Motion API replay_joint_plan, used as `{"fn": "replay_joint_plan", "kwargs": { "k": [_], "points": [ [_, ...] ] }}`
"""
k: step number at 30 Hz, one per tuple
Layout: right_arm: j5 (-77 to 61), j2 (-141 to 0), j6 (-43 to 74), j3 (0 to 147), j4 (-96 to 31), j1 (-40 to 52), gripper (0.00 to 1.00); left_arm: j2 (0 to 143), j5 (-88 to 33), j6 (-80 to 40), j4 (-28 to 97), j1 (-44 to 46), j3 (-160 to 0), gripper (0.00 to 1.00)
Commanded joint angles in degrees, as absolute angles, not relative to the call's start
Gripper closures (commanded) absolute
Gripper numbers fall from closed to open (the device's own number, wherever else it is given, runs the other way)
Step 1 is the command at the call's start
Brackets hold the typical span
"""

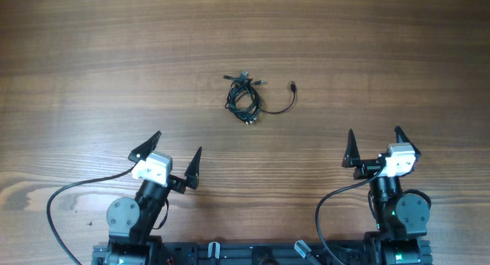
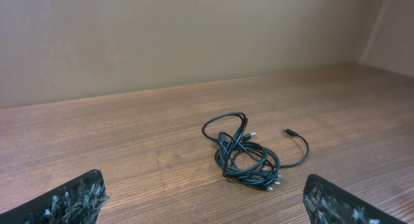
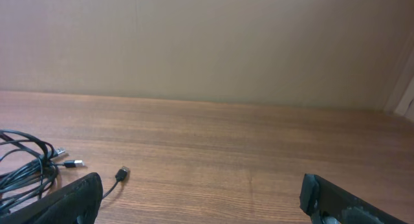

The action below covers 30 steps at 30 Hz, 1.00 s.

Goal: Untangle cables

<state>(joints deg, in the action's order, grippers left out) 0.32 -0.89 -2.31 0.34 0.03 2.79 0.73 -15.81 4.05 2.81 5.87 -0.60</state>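
The cables (image 1: 245, 99) lie as a small tangled bundle of thin black cords on the wooden table (image 1: 92, 58), a little above the middle. One loose end curves right to a small plug (image 1: 292, 86). In the left wrist view the bundle (image 2: 244, 156) sits ahead of the fingers, slightly right, with its plug end (image 2: 290, 132) beyond. My left gripper (image 1: 173, 155) is open and empty, below and left of the bundle. My right gripper (image 1: 376, 146) is open and empty, below and right. The right wrist view shows the cables (image 3: 26, 166) at the left edge and the plug (image 3: 123, 173).
Thicker black arm cables (image 1: 57, 207) loop near both arm bases at the table's near edge. A plain beige wall (image 2: 181, 36) rises behind the far edge of the table.
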Motion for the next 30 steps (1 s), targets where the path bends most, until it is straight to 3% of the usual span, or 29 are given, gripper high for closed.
{"fn": "replay_joint_plan", "kwargs": {
  "k": [1, 19, 30],
  "points": [
    [1.7, -0.8, -3.0, 0.3, 0.5, 2.5, 0.01, 0.2, -16.9, 5.0, 2.9, 5.5, -0.3, 0.00],
    [-0.1, -0.8, -2.8, 0.3, 0.4, 2.5, 0.00, 0.4, -16.9, 4.9, 2.7, 5.5, -0.3, 0.00],
    [1.6, -1.0, 4.7, 4.5, -7.6, 2.5, 0.00, 1.0, -12.5, -10.2, 1.3, 5.5, -2.7, 0.00]
  ]
}}
